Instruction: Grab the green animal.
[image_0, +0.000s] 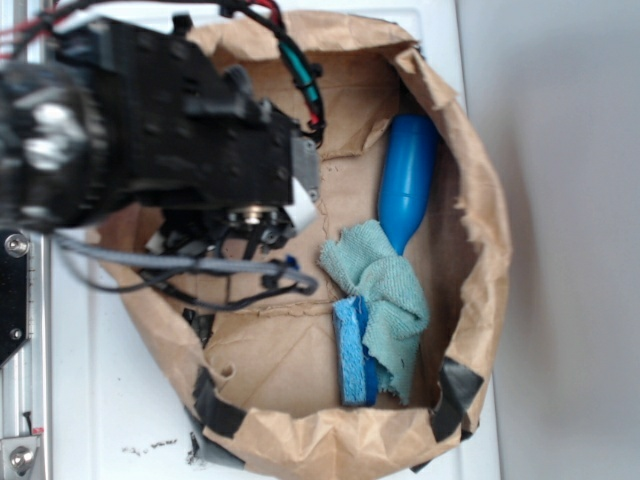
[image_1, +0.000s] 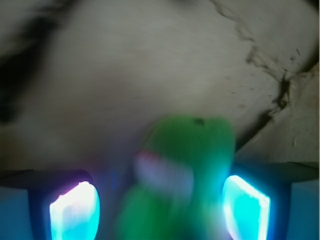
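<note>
Gripper (image_1: 160, 205) is straddling the green animal (image_1: 182, 165); fingers (image_1: 75, 212) are sitting wide apart either side, not yet pinching, lined up for closing.

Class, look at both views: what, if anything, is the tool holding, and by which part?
The green animal sits between the tool's two fingers, around its body, but contact is not visible, so a hold cannot be confirmed.

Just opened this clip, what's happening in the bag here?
The arm reaches into a brown paper bag that also holds a blue bottle, a teal rag and a blue sponge. The wrist view shows the green animal between the fingers of the tool. Whether they grip it is unclear.
</note>
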